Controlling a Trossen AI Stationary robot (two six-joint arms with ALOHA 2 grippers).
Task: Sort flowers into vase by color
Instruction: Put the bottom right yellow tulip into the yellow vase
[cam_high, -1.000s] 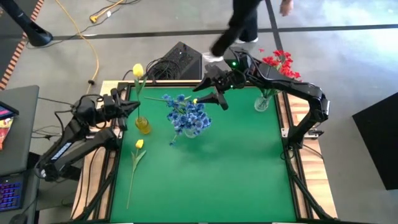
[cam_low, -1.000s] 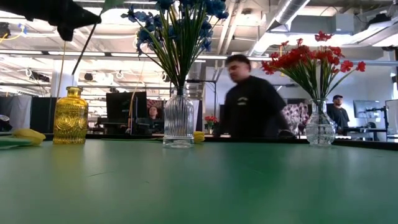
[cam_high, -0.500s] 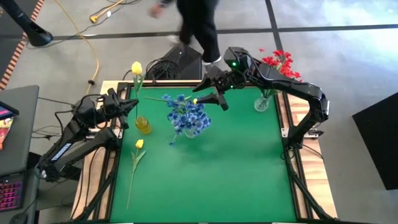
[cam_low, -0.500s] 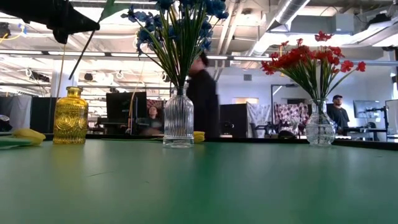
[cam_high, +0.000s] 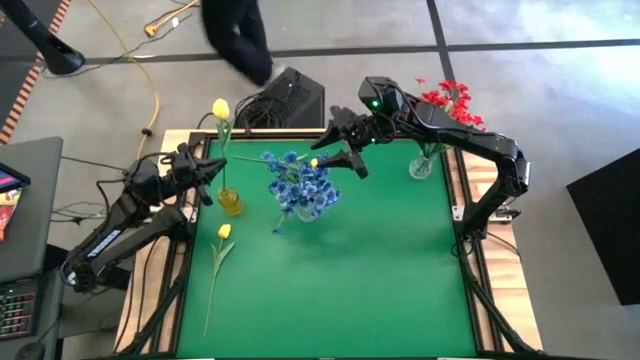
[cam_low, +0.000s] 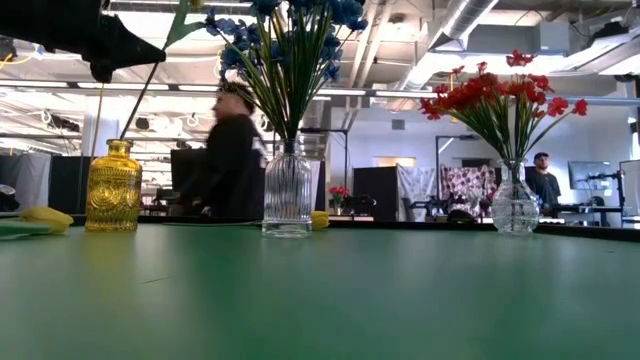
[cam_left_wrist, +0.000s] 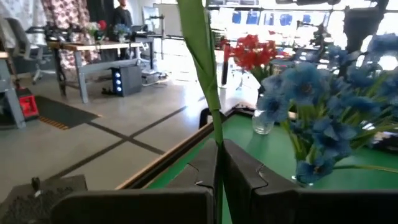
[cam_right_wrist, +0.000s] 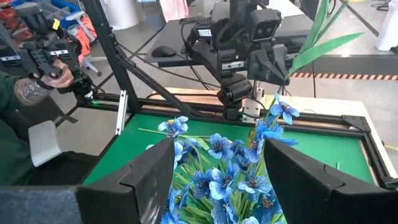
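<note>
Flowers are grouped by color on the green surface (cam_high: 330, 270). The blue flowers (cam_high: 302, 185) form a dense cluster of small blooms on thin green stems and stand in a clear ribbed glass vase (cam_low: 287, 190) near the middle rear of the surface. The red flowers (cam_high: 448, 102) stand in a second clear vase (cam_low: 515, 203) at the rear right corner. One yellow tulip (cam_high: 221, 110), a single bud on a long green stem with a broad leaf, has its stem end at the mouth of the yellow glass vase (cam_high: 230, 201) at the rear left. A second yellow tulip (cam_high: 223, 231) lies flat on the surface just in front of that vase, stem pointing toward the front edge.

The left hand (cam_high: 208, 172) is above the yellow vase, its fingers (cam_left_wrist: 245, 177) clamped together on the stem of the upright tulip below the bud. The right hand (cam_high: 340, 160) hovers just behind and above the blue flowers, its fingers (cam_right_wrist: 149, 168) spread apart, gripping nothing. A person (cam_low: 230, 155) is behind the surface.
</note>
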